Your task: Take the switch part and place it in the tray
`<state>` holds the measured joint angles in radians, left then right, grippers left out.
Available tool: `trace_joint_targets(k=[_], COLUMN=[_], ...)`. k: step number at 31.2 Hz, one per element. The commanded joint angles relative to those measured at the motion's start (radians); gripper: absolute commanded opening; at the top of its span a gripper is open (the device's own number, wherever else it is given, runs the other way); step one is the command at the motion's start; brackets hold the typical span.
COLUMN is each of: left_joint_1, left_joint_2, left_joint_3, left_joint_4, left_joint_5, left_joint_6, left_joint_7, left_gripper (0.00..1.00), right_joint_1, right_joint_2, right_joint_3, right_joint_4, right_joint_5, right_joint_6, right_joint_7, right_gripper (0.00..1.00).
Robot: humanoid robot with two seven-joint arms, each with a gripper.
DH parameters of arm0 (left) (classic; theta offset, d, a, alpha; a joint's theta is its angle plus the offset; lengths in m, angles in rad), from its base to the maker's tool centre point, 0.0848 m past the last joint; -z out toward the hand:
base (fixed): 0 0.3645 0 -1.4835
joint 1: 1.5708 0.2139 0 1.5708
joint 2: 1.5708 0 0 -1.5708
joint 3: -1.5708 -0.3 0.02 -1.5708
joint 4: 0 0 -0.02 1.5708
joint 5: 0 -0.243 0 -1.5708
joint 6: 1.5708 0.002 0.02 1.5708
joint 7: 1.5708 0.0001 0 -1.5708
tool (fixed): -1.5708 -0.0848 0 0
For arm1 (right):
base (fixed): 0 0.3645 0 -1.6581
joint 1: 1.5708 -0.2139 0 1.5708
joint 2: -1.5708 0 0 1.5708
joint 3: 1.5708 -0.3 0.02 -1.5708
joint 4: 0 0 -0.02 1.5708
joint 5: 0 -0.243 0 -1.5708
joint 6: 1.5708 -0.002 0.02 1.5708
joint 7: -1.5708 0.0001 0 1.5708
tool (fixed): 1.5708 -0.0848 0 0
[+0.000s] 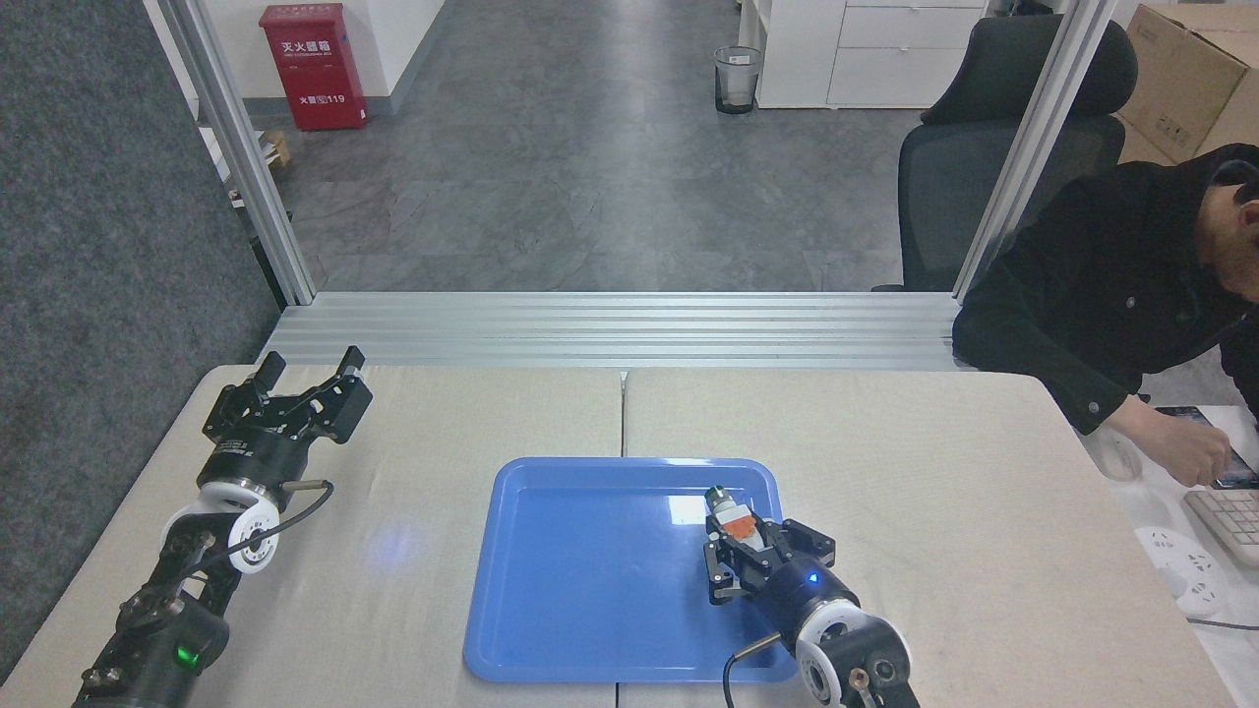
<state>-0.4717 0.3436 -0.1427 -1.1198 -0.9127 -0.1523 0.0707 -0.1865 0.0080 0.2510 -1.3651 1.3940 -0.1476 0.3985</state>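
Observation:
The blue tray (590,590) lies in the middle of the table, near its front edge. My right gripper (740,544) hangs over the tray's right half, shut on the switch part (731,517). The part's dark green button end points away from me, and its orange middle shows between the fingers. My left gripper (309,365) rests at the table's far left, open, with nothing between its fingers. It is well apart from the tray.
A person in a dark jacket (1111,295) leans over the table's right end, one hand (1180,452) at a phone. A keyboard (1229,516) and a white power strip (1175,565) lie there. A black office chair (984,147) stands behind the rail.

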Motion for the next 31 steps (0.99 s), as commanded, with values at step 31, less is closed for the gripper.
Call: trace_joint_targets(k=[31], left_joint_1=[-0.001], left_joint_2=[0.000], left_joint_3=[0.000], left_joint_4=[0.000], left_joint_5=[0.000], left_joint_6=[0.000], left_joint_7=[0.000], left_gripper=[1.00], right_joint_1=[-0.228], right_joint_2=[-0.413], right_joint_3=[-0.283], right_joint_4=[0.118], right_joint_5=[-0.217], right_joint_6=[0.102], right_joint_7=[-0.359], right_gripper=[1.00])
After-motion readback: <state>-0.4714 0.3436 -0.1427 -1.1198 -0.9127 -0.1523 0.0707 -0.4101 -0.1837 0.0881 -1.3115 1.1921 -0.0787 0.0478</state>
